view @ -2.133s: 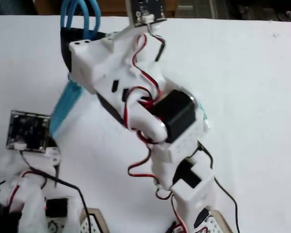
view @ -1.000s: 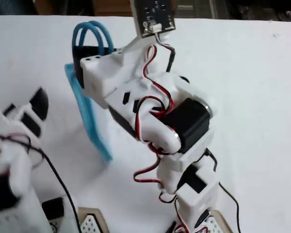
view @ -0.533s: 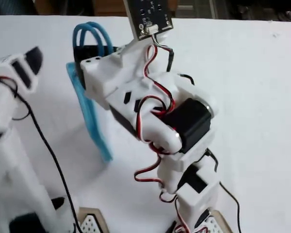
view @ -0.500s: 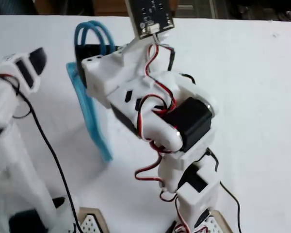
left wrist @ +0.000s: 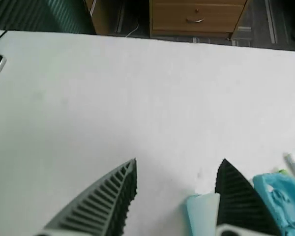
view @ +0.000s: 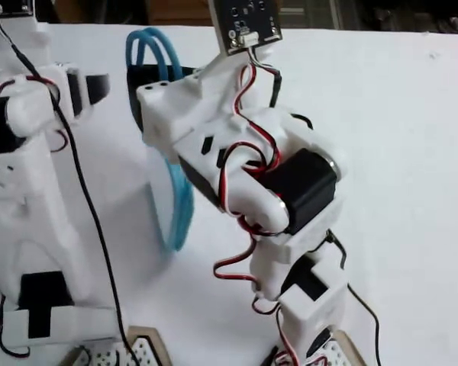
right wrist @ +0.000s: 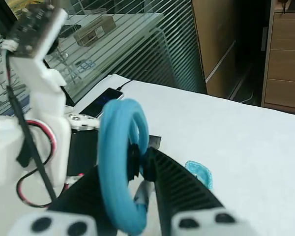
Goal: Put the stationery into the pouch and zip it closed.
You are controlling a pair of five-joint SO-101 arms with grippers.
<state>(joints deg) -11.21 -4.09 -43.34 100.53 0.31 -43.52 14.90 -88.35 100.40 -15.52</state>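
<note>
Broadly, the white table (view: 397,152) spans the high view. The right arm (view: 252,175) rises through the centre of that frame, and the left arm (view: 30,198) stands along its left edge. The blue pouch (view: 179,206) hangs upper centre-left, a looped blue edge pinched between the clamped jaws of the right gripper (right wrist: 137,162). The left gripper (left wrist: 178,164) is spread wide over bare tabletop, holding nothing. A cropped blue shape (left wrist: 280,196) sits at the lower right of its wrist view.

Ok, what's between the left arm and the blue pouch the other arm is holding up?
Just bare white table, crossed by the left arm's black cable, up to the pouch; the high view shows it.
</note>
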